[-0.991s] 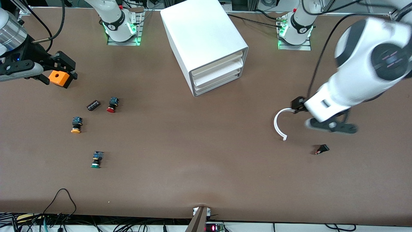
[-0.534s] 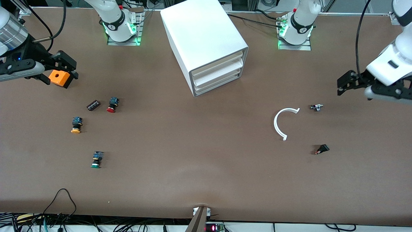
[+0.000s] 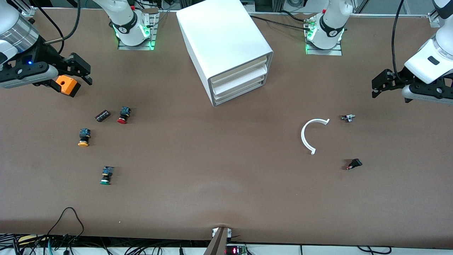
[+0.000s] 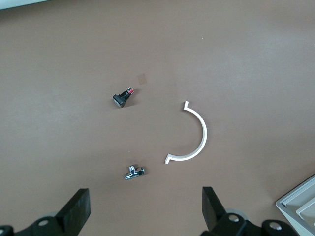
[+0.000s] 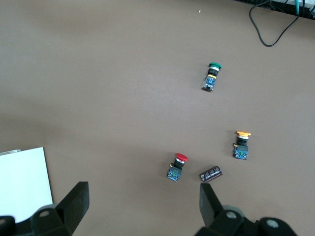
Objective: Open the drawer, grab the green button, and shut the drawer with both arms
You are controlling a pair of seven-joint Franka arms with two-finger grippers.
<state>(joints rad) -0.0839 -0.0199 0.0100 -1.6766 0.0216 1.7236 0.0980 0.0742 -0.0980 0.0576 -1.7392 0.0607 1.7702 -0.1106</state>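
Note:
The white cabinet (image 3: pixel 226 42) stands mid-table between the two bases, its three drawers pushed in; the drawer (image 3: pixel 240 92) is the lowest. The green-capped button (image 3: pixel 105 176) lies on its side on the table toward the right arm's end, also in the right wrist view as the button (image 5: pixel 212 76). My right gripper (image 3: pixel 83 69) hangs open and empty above the table at that end, away from the button; in its wrist view, the right gripper (image 5: pixel 142 206) holds nothing. My left gripper (image 3: pixel 378 85) hangs open and empty at the left arm's end, seen as the left gripper (image 4: pixel 145 216).
A red-capped button (image 3: pixel 123 115), an orange-capped button (image 3: pixel 84 137) and a small black part (image 3: pixel 102 115) lie near the green one. A white arc (image 3: pixel 311 134), a small metal piece (image 3: pixel 348 118) and a black switch (image 3: pixel 354 164) lie toward the left arm's end. An orange block (image 3: pixel 67 85) shows under the right hand.
My left arm swung up and away from over the white arc to the table's end, uncovering the metal piece. My right gripper shifted slightly toward the cabinet.

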